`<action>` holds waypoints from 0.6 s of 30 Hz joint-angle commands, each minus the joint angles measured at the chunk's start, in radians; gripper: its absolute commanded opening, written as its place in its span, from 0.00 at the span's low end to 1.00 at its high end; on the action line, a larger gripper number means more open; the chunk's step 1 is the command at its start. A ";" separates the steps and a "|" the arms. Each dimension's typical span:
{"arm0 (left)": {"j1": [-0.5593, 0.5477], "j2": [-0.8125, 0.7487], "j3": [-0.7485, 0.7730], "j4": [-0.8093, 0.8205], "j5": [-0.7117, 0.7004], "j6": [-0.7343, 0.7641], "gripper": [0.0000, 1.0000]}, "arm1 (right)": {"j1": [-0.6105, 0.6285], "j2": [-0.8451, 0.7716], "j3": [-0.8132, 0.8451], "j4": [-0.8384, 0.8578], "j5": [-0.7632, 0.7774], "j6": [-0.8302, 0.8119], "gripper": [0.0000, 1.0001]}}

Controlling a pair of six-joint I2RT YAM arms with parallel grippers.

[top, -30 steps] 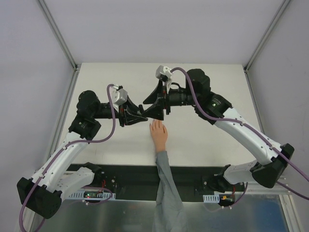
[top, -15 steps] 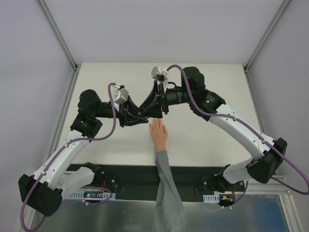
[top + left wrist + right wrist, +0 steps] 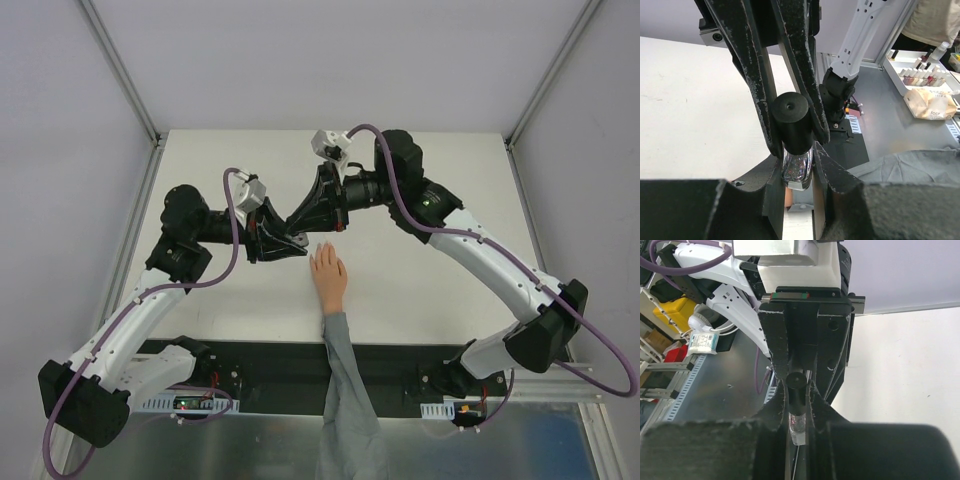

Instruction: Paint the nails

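Right fingers [image 3: 755, 85] shifted left (clamping bottle cap [image 3: 791, 117]).

Def a robotics lab imo. White table [image 3: 400, 290] boxed in w/ alu posts [image 3: 120, 70] + blank panels [image 3: 330, 60], two arms [image 3: 500, 278] bolted to a black plate [image 3: 280, 365] at 6 o'clock. Left wrist cam: steel bench [image 3: 895, 127], tray [image 3: 891, 67] of lil bottles [image 3: 920, 78] at 2 o'clock. Right wrist cam: slotted rail [image 3: 682, 387] at 9, yellow box [image 3: 675, 310] at 10.

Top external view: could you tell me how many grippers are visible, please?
2. The left gripper sits left of the mannequin hand's fingertips; the right gripper meets it from the far side. Both clamp one nail polish bottle.
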 commanded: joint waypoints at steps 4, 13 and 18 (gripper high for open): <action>-0.002 -0.016 0.027 0.031 -0.102 0.016 0.00 | 0.008 -0.113 -0.105 0.075 0.232 -0.065 0.00; 0.005 -0.028 0.039 -0.055 -0.318 0.062 0.00 | 0.523 -0.201 -0.271 0.196 1.892 -0.389 0.00; 0.005 -0.007 0.043 -0.062 -0.306 0.061 0.00 | 0.562 -0.104 -0.133 0.006 1.934 -0.288 0.00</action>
